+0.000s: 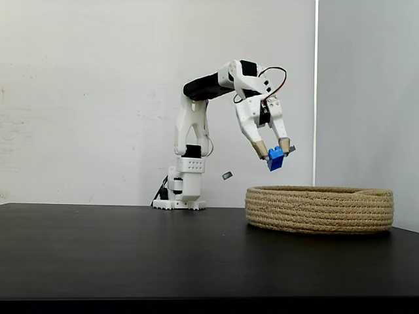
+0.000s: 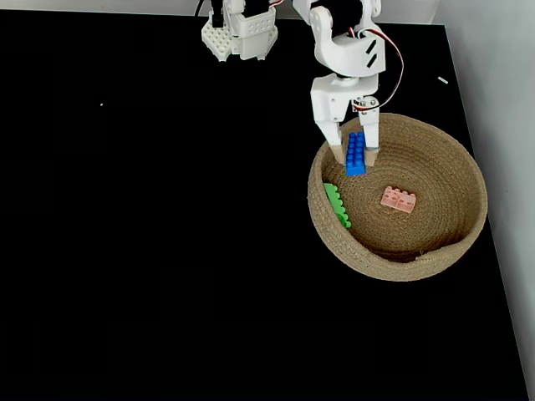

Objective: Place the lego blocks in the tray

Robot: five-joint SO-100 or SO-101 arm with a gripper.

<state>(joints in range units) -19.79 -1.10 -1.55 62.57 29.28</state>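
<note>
My gripper (image 1: 273,152) hangs above the far-left part of the tray (image 1: 321,209), a wide basket of coiled tan rope. It is shut on a blue lego block (image 1: 275,158), which sticks out just below the fingertips. From above, the gripper (image 2: 354,153) and the blue block (image 2: 356,154) sit over the basket's upper-left inner wall. A bright green lego block (image 2: 337,205) leans against the left inner wall of the tray (image 2: 468,225). A pale pink lego block (image 2: 399,199) lies flat on its floor.
The arm's white base (image 2: 241,33) stands at the far edge of the black table (image 2: 150,234), left of the basket. The table's right edge runs close past the basket. A white wall stands behind the arm.
</note>
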